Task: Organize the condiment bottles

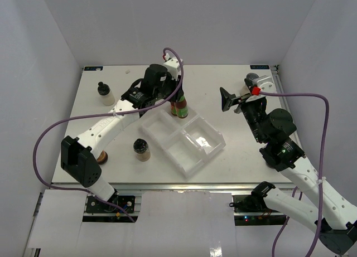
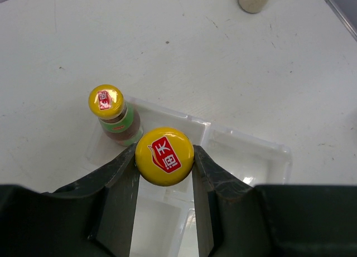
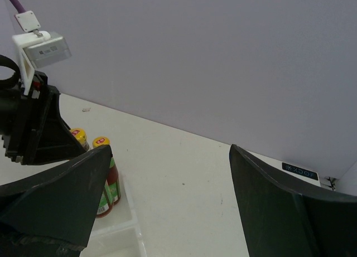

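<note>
left jaws tight on one of two yellow-capped bottles (image 2: 164,156), right jaws wide apart

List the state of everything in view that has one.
left gripper: shut on held sauce bottle
held sauce bottle: upright, capped, gripped just below cap
second sauce bottle: upright, capped, standing in tray
right gripper: open, empty
pale bottle: upright, capped, on table
brown jar: upright, lidded, on table
</note>
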Tool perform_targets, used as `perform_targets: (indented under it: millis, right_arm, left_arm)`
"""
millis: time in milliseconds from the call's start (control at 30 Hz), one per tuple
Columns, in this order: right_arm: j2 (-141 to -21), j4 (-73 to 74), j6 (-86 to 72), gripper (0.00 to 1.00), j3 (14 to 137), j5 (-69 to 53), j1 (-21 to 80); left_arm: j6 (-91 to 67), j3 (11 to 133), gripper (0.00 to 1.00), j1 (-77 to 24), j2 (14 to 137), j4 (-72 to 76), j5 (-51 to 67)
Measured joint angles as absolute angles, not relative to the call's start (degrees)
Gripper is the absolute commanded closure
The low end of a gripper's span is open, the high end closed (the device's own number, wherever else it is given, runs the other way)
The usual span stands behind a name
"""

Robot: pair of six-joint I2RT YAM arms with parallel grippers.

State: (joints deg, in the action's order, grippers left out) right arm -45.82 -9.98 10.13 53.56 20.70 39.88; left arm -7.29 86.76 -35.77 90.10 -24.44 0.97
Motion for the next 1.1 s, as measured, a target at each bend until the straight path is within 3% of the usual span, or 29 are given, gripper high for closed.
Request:
perform_targets:
  millis: [633,800,1033,1100]
  right_arm:
    - [-45.2,-10.5,11.0,0.08,53.2,21.1,39.9]
    - [-45.2,-10.5,11.0,0.08,52.6,21.3,39.9]
    - [-45.0,-10.6,11.0,0.08,52.6,21.7,39.9]
    - [-45.0,-10.6,11.0,0.08,52.6,21.8,39.9]
  left_arm:
    - [-6.0,75.9,1.0,-35.9,94.2,-14.9,-0.3]
    - [-5.7,74.5,0.86,-36.1,94.1,-12.0,-1.6]
    - [-5.8,73.3,0.81,-36.2,94.1,-9.3,-2.2]
    - [-5.8,73.0,0.72,-36.2,94.1,-8.8,-2.3]
